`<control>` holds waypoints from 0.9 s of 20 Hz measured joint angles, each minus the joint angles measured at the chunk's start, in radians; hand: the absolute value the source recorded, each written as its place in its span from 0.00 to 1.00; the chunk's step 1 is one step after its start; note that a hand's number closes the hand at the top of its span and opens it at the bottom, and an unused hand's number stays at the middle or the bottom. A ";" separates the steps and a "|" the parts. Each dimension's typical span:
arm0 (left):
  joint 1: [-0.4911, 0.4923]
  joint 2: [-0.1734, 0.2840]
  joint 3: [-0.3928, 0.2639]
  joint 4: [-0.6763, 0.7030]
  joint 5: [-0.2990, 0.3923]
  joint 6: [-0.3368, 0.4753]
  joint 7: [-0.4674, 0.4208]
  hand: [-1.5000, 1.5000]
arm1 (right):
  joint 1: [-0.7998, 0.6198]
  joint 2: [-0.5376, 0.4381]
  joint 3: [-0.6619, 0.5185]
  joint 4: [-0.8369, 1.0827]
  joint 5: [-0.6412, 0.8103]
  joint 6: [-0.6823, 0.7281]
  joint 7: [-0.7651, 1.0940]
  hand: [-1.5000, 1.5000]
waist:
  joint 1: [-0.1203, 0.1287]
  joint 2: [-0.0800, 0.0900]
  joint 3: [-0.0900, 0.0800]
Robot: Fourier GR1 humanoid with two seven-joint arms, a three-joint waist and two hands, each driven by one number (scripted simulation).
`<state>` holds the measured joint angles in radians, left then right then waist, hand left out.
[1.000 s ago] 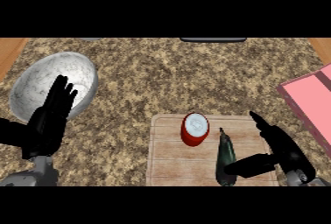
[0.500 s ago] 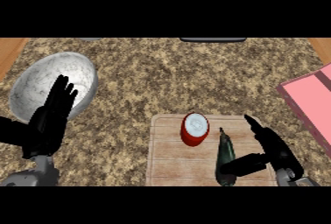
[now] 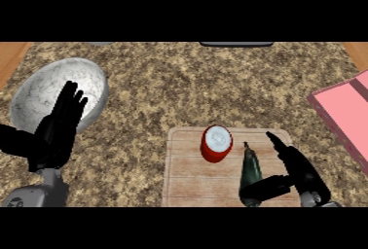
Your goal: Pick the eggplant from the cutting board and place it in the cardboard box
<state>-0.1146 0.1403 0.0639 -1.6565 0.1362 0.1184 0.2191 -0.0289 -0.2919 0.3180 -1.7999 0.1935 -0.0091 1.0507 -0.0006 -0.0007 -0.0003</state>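
Observation:
A dark green eggplant [image 3: 251, 168] lies lengthwise on the right part of the wooden cutting board [image 3: 185, 181], stem pointing away from me. My right hand [image 3: 305, 175] is just to its right, fingers straight along its side. The thumb reaches across the eggplant's near end and partly hides it. The fingers are not curled round the eggplant. The pink box [image 3: 346, 111] sits at the right edge, partly out of view. At the left my left hand [image 3: 57, 130] rests open with its fingers up, in front of a bowl.
A red can with a white top [image 3: 216, 144] stands on the board just left of the eggplant. A large metal bowl [image 3: 39, 90] sits at the far left of the speckled counter. A dark object [image 3: 237, 44] shows at the far edge.
My right hand has shifted left, closing in on the eggplant, and its thumb still lies over the eggplant's near end. The left hand and the eggplant have stayed put.

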 measured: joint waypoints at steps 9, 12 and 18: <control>0.008 -0.023 -0.010 -0.017 -0.021 0.002 0.006 0.50 | -0.029 0.069 -0.007 0.081 0.063 0.030 -0.022 0.00 | -0.001 -0.005 -0.006; -0.001 -0.016 0.008 -0.002 -0.016 -0.009 0.000 0.50 | -0.010 0.084 -0.005 0.068 0.094 0.033 -0.035 1.00 | 0.000 -0.005 -0.006; 0.017 -0.013 0.015 -0.023 -0.011 -0.025 0.010 0.50 | -0.004 0.081 0.013 0.058 0.170 0.050 -0.064 1.00 | -0.001 -0.007 -0.008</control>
<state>-0.0973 0.1274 0.0785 -1.6799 0.1257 0.0938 0.2291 -0.0326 -0.2110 0.3306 -1.7419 0.3632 0.0413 0.9868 -0.0016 -0.0077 -0.0087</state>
